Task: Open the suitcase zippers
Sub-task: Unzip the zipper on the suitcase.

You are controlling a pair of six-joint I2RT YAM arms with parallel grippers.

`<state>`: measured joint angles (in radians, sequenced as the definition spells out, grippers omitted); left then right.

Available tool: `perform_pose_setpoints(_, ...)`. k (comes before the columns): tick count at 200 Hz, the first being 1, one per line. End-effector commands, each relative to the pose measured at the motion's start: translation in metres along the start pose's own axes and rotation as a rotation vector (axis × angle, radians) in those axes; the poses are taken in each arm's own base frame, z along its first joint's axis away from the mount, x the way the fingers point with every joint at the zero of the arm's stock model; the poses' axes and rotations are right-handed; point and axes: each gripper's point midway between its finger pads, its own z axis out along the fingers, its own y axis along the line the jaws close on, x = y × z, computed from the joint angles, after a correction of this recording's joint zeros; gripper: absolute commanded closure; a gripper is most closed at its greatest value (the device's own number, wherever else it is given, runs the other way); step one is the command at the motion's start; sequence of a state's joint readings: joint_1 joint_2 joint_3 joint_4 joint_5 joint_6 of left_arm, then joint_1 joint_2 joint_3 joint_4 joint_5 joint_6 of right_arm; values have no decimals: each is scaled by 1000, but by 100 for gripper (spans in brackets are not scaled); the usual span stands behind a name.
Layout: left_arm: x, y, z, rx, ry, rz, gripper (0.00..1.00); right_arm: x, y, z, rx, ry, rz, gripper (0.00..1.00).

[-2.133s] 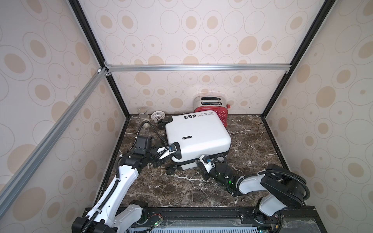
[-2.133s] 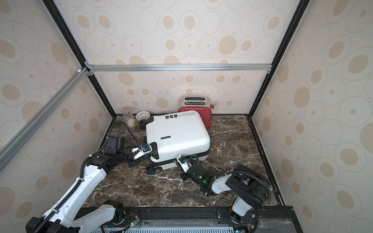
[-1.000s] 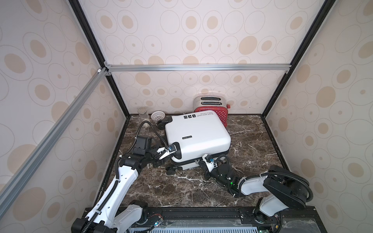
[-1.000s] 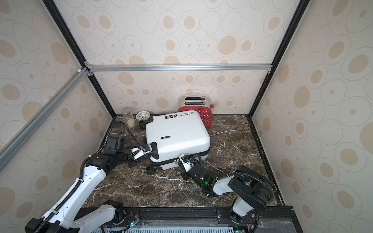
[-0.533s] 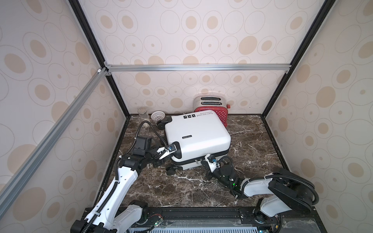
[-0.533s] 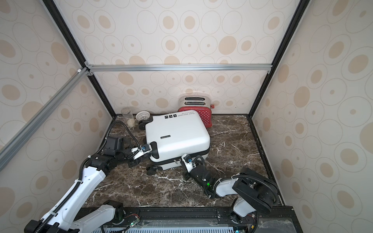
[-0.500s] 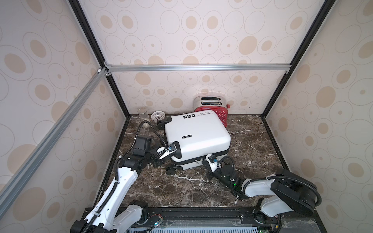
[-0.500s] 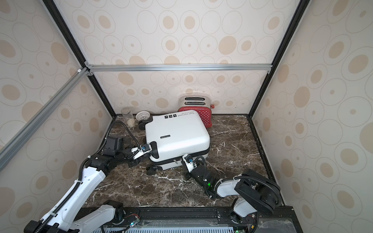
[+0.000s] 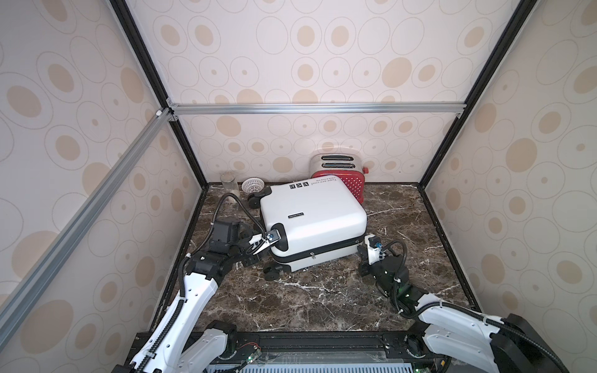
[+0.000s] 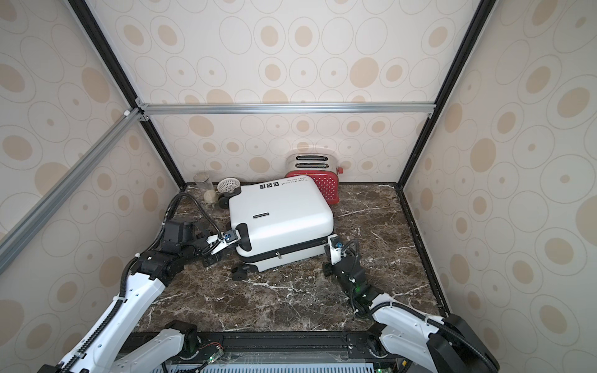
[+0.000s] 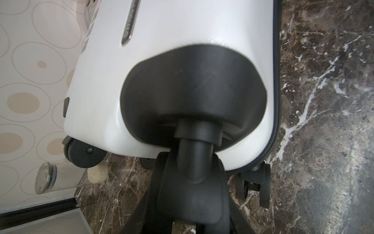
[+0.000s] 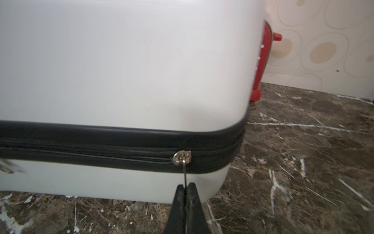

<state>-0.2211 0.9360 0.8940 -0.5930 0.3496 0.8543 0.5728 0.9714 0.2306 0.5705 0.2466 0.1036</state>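
Note:
The white suitcase [image 9: 313,219] [image 10: 281,216] lies flat on the marble floor in both top views. My left gripper [image 9: 274,241] [image 10: 232,239] is shut on the black wheel [image 11: 194,178] at its near left corner. A black zipper band [image 12: 101,145] runs round the seam. My right gripper [image 12: 185,185] [image 9: 362,250] is shut on the thin silver pull tab [image 12: 184,172], which hangs from the slider [image 12: 181,157] near the suitcase's near right corner. A second silver pull tab [image 9: 312,255] hangs at the middle of the front side.
A red polka-dot toaster [image 9: 350,184] stands against the suitcase's far right corner. A glass jar [image 9: 228,181] and a small white basket [image 9: 252,185] sit at the back left. Patterned walls close in three sides.
My right gripper has closed on the pull tab and moved right along the front seam toward the suitcase's right corner. The left arm has stayed where it was.

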Motion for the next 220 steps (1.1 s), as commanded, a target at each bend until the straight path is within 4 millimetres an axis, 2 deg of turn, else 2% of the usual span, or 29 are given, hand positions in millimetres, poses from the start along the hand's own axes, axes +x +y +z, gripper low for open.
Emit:
perform_pose_setpoints(1,-20,41,-26,-190,-65,-31,100,-17,-35,-1,108,-26,88,100)
perform_pose_setpoints(36,-27,28,-29,-144,-115,1,100,-23,-59,16,117,7,135,100)
perform_pose_setpoints(57,-29,22,-31,-127,-137,20,100,-29,-60,30,77,16,131,100)
perform_pose_setpoints(64,-31,20,-32,-124,-147,23,100,-30,-67,35,81,18,129,100)
perform_pose_setpoints(107,-30,13,-34,-114,-165,23,100,-41,-55,65,-88,22,105,100)
perform_pose_setpoints(129,-27,11,-31,-108,-158,15,100,-41,-56,77,-104,38,77,100)
perform_pose_setpoints(173,-14,22,-29,-167,-87,-23,100,-36,-52,90,-141,70,37,100)
perform_pose_setpoints(220,3,21,-30,-194,-10,-56,100,-46,-43,107,-226,68,52,100)
